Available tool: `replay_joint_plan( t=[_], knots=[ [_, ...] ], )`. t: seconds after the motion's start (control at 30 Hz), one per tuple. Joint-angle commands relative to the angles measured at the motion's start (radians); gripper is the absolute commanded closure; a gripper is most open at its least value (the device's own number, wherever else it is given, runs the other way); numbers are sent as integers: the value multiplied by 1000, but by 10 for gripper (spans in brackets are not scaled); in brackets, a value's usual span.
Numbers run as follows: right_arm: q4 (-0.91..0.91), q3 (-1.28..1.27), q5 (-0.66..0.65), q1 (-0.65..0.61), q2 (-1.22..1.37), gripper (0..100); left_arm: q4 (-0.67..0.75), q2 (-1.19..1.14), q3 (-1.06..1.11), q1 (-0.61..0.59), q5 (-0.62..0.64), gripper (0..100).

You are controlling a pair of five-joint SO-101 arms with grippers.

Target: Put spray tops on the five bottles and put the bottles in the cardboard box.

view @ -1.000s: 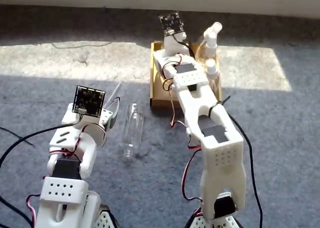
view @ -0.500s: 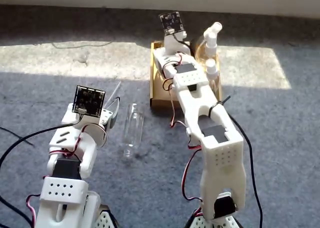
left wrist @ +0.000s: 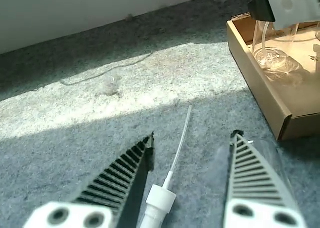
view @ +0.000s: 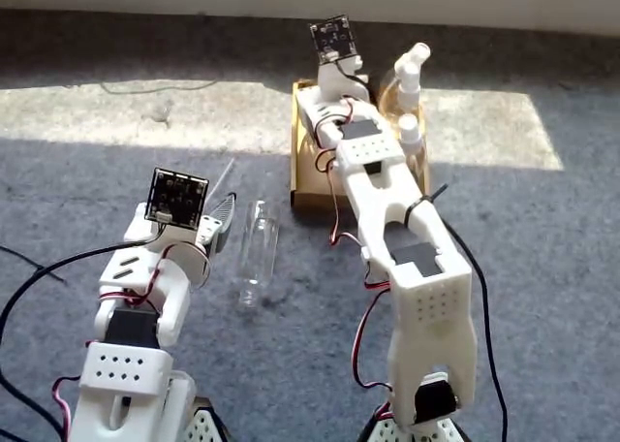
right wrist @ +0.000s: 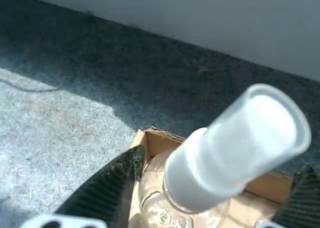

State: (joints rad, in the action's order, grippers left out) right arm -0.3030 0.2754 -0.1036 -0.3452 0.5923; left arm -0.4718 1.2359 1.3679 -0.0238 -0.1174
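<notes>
My left gripper (left wrist: pixel 192 135) stands open low over the carpet, its fingers either side of a loose white spray top (left wrist: pixel 159 198) whose thin tube points away toward the wall. Beside that gripper (view: pixel 223 214) a clear uncapped bottle (view: pixel 257 251) lies on its side. My right gripper (right wrist: pixel 222 160) is open over the cardboard box (view: pixel 302 175), with the white spray top (right wrist: pixel 235 148) of an upright clear bottle between its fingers. Two more bottles with spray tops (view: pixel 412 69) (view: pixel 410 132) stand in the box beside the right arm.
Grey carpet covers the floor, with a sunlit band across the far part. The wall (right wrist: pixel 200 18) runs just behind the box. Cables (view: pixel 29 268) trail at the left arm's base. A bottle's clear base (left wrist: pixel 272 55) sits inside the box wall (left wrist: pixel 260 93).
The left arm's wrist has shifted slightly toward the lying bottle and tilted. The right wrist has tipped up a little. The bottles and the box have not moved.
</notes>
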Motion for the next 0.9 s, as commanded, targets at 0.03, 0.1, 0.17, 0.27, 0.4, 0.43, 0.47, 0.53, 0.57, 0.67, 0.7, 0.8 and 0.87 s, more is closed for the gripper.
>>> replay_joint_plan(
  t=[0.03,0.1,0.17,0.27,0.4,0.43,0.47,0.53,0.57,0.67,0.7,0.8,0.87],
  knots=[
    [12,90,-11,2,-24,612,23,8,-10,18,-8,770],
    [-1,102,-11,2,-24,612,23,8,-10,18,-8,770],
    [-39,125,-11,2,-24,612,23,8,-10,18,-8,770],
    [-74,179,-9,4,-24,612,23,8,-10,18,-8,770],
    [-153,285,-9,4,-22,612,23,8,-10,18,-8,770],
    [-174,315,-9,4,-22,612,23,8,-10,18,-8,770],
    [-193,341,-9,4,-22,612,23,8,-10,18,-8,770],
    [-240,398,-9,4,-22,612,23,8,-10,18,-8,770],
    [-266,430,-9,4,-22,613,23,8,-10,18,-8,770],
    [-374,550,-12,4,-22,615,23,8,-10,18,-8,770],
    [-426,596,-14,1,-22,615,23,8,-10,18,-8,770],
    [-604,776,-15,-5,-21,616,23,10,-10,18,-6,770],
    [-725,885,-15,-18,-19,622,23,12,-10,13,-5,770]
  ],
)
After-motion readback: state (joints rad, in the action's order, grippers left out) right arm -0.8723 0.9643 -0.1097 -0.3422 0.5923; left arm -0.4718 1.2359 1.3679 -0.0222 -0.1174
